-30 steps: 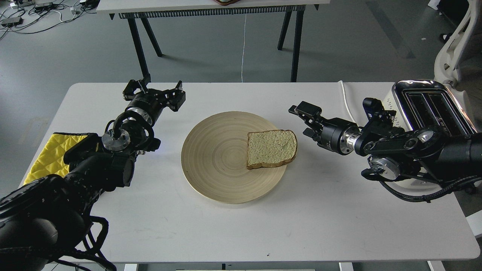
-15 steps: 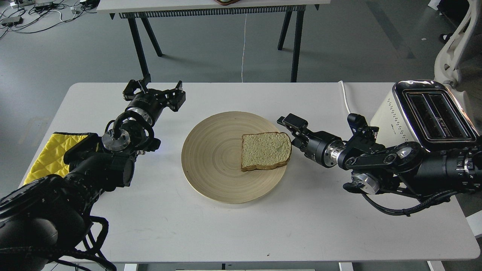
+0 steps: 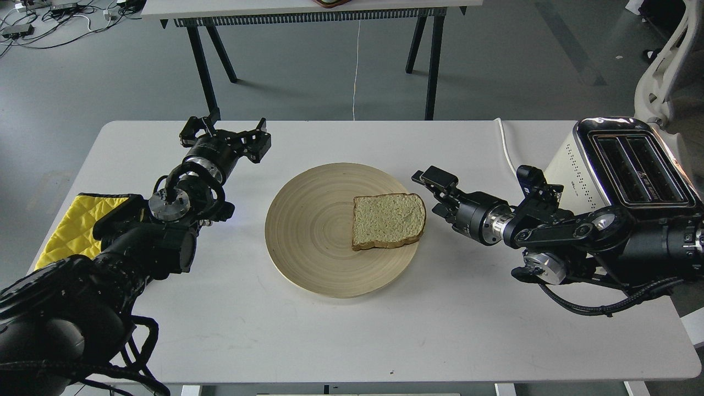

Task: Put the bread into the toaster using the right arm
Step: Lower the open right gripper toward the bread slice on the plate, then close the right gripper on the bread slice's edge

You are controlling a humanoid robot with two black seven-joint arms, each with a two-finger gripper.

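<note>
Bread (image 3: 388,220) lies flat on the wooden plate (image 3: 308,231), soft, light, easily crushed; right gripper (image 3: 434,193), jaws apart beside its crust, should pinch the edge gently.

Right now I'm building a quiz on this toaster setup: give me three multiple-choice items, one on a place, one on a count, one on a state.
1. Where does the bread slice lie?
A. in a toaster slot
B. on the right part of the wooden plate
C. on the yellow cloth

2. How many slots does the toaster have?
A. one
B. two
C. four

3. The right gripper is:
A. open, just right of the bread
B. shut on the bread
C. inside the toaster

Answers: 1 B, the slice rests flat on the plate; 2 B, two dark slots show in the chrome top; 3 A, its fingers are spread, with nothing between them.
</note>
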